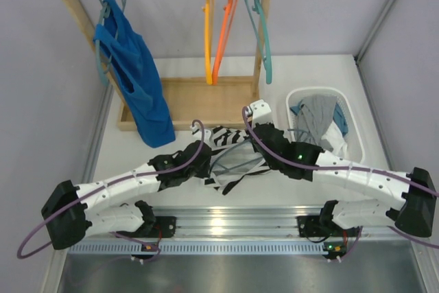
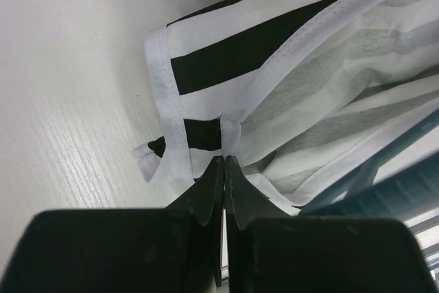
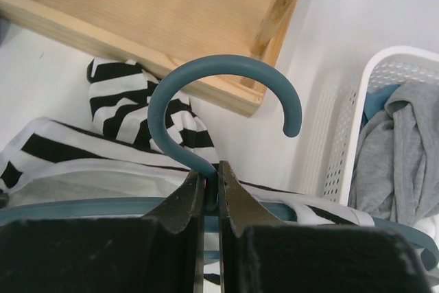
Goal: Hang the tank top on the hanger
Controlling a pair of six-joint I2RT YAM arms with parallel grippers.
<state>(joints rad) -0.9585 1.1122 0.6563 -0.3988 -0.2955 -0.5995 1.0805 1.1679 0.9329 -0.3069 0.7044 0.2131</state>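
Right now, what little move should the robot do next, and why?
Probably the left gripper should draw the pinched white edge of the tank top over an arm of the hanger: the right gripper holds it below its hook, and the top is not yet hung.

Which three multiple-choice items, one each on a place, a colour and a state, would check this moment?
1. Where does the white basket stand?
A) left of the wooden rack
B) right of the wooden rack
C) under its rail

2. What colour is the plain top hanging on the rack?
A) blue
B) red
C) green

3. What does the right gripper hold?
A) nothing
B) the plain top
C) the hanger

Answers:
1 B: the top view shows it beyond the rack's right post.
2 A: it is blue all over.
3 C: the right wrist view shows the jaws closed on the neck just under the hook.
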